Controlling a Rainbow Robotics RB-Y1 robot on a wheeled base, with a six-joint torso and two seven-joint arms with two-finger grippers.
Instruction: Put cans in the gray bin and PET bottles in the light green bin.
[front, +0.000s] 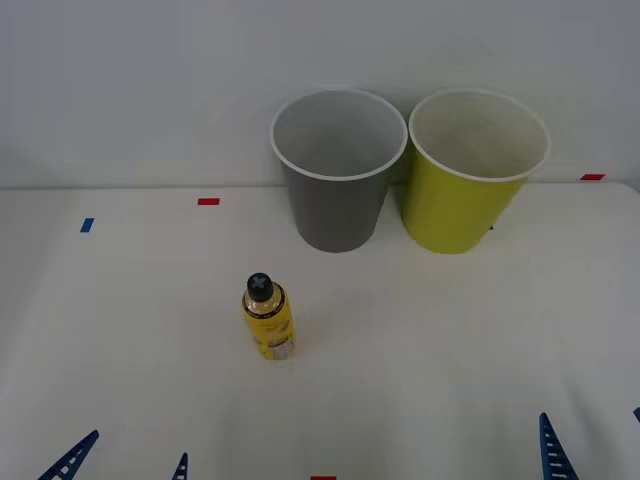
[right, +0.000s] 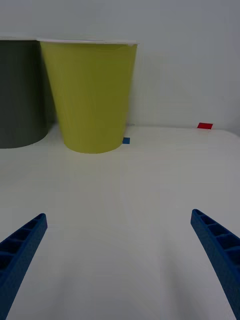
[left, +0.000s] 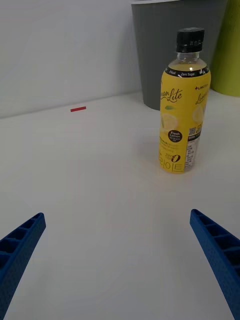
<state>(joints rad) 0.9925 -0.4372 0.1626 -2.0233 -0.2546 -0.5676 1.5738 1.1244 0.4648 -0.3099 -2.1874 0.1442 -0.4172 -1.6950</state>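
A small PET bottle (front: 267, 318) with yellow contents, a yellow label and a black cap stands upright on the white table, left of centre. Behind it, against the wall, the gray bin (front: 338, 170) stands on the left and the light green bin (front: 470, 175) on the right, almost touching. My left gripper (front: 125, 462) is open at the near left edge, with the bottle (left: 182, 105) ahead of it and apart from its fingers. My right gripper (front: 592, 435) is open at the near right, facing the light green bin (right: 92, 95). Cans are out of view.
Small tape marks lie on the table (front: 450, 350): red ones (front: 208, 201) (front: 592, 177) near the back edge and a blue one (front: 87, 225) at the left. A plain wall rises right behind the bins.
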